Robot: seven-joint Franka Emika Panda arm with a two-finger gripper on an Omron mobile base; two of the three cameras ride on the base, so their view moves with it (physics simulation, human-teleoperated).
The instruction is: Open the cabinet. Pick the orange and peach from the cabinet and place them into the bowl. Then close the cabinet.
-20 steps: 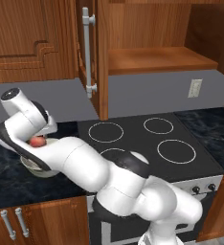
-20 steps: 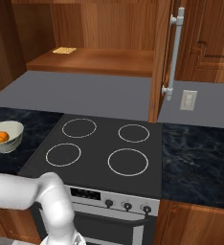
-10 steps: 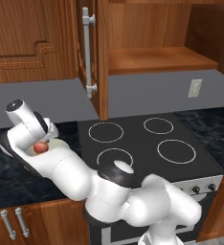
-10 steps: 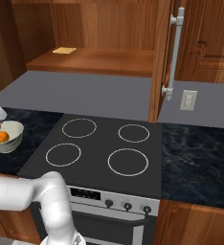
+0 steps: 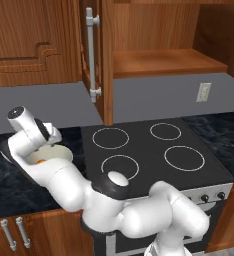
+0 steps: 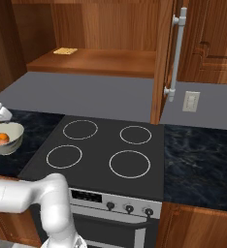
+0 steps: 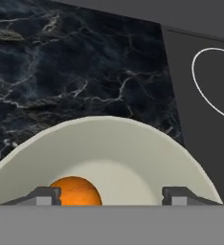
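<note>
The cream-white bowl (image 5: 64,153) (image 6: 14,141) sits on the dark counter left of the stove. The orange (image 6: 2,138) (image 7: 75,191) lies inside the bowl (image 7: 133,139), on the left in the hand view. My gripper (image 7: 114,197) (image 5: 48,142) hangs just above the bowl, open, with its fingertips (image 7: 47,195) wide apart and nothing between them. The peach is hidden from every view. The cabinet (image 5: 164,62) (image 6: 96,60) stands open above the stove, both doors swung out, with its wooden shelf bare of fruit.
The left door's bar handle (image 5: 91,50) and the right door's handle (image 6: 176,53) jut out over the stove (image 6: 105,150). A small yellow item (image 6: 65,50) lies on the shelf. A wall outlet (image 6: 190,100) is behind the counter.
A second ago the gripper held the pinkish-red peach over the bowl. Now its fingers stand apart, the peach is gone from between them, and the hand has lifted slightly.
</note>
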